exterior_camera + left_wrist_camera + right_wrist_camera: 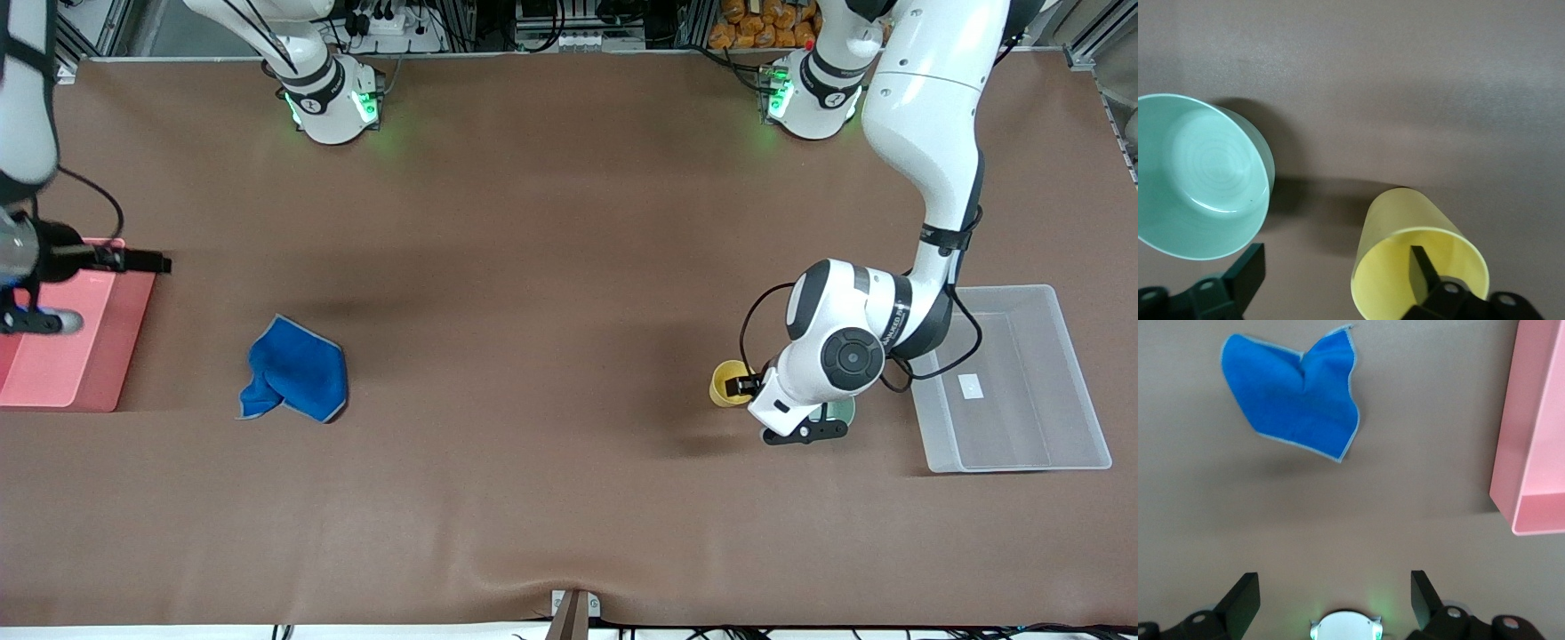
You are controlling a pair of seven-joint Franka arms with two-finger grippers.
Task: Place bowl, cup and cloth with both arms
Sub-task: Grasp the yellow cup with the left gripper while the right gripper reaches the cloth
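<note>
Table [533, 267] w/ brown mat carries all task things. Small yellow handleless cup [727, 380] stands upright toward the left arm's end of the table, and the small round pale mint-green glossy bowl [841, 411] sits just beside it, a bit nearer to the front camera; most of the bowl is hidden under the left arm's wrist in the front view. In the left wrist view the cup [1418, 257] and the bowl [1201, 177] are apart, w/ bare mat between them, both w/ open side up.

Left gripper [751, 385] is low at the cup. Its fingers are apart: one finger [1421, 270] is inside the cup's mouth, the other finger [1248, 270] is outside, in the air between cup and bowl, so the cup's wall stands between the fingers. I cannot tell if a finger touches the wall.

Clear rectangular plastic tub [1058, 382] lies beside the bowl, closer to the table's end.

Soft bright blue fabric cloth w/ thin grey stitched edge [295, 369] lies crumpled on the mat toward the right arm's end, well apart from cup and bowl. Pink rectangular tray [89, 356] is beside it at that end.

Right gripper [133, 260] hangs in the air over the tray's edge, fingers wide apart [1245, 597], holding nothing; the right arm is moving.
</note>
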